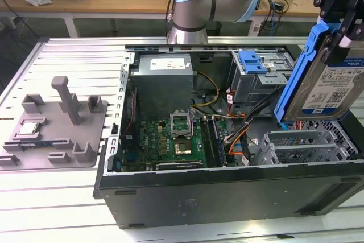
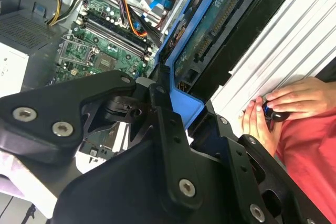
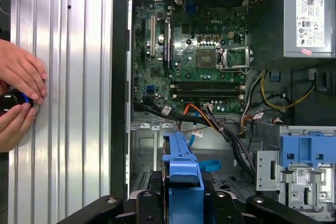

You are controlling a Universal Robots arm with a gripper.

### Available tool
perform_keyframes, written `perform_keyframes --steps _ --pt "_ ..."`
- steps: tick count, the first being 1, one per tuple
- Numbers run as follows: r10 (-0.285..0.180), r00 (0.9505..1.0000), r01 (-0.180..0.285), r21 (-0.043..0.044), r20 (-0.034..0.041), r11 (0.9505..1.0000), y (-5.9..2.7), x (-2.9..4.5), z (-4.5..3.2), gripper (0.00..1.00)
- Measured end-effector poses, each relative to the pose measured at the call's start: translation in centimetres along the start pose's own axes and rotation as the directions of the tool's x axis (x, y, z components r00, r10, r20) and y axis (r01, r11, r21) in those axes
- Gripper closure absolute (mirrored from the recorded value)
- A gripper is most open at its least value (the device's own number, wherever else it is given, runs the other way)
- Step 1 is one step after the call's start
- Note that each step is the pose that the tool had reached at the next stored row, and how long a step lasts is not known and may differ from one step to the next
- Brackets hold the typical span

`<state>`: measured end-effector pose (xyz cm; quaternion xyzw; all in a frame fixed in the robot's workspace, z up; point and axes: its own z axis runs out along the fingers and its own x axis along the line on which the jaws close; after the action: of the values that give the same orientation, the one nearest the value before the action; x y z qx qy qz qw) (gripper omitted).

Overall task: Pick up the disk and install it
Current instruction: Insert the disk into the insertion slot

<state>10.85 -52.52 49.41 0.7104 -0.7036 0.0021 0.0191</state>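
The disk (image 1: pixel 333 89), a silver hard drive with a white-and-blue label in a blue carrier frame, hangs tilted over the open computer case (image 1: pixel 227 192) at the exterior view's right. My gripper (image 1: pixel 336 29) is shut on its upper end. In the second wrist view the disk (image 2: pixel 210 30) shows its green circuit-board underside, with the gripper (image 2: pixel 191 114) clamped on the blue frame. The first wrist view has the disk (image 3: pixel 184 177) edge-on between the black fingers (image 3: pixel 152 205), above the case's cables.
A grey drive cage with a light-blue latch (image 1: pixel 256 64) sits at the case's back right, also seen as the latch (image 3: pixel 304 156). Motherboard (image 1: pixel 170 135) and power supply (image 1: pixel 162 66) fill the case. A grey fixture (image 1: pixel 57 129) stands left. A person's hands (image 3: pixel 18 93) hold a small black object outside the case.
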Motion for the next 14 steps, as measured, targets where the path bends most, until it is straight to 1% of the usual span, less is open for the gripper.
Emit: perform_keyframes --steps 14 --pt "0.0 1.0 0.0 0.0 0.0004 1.0 -0.01 0.02 0.51 0.63"
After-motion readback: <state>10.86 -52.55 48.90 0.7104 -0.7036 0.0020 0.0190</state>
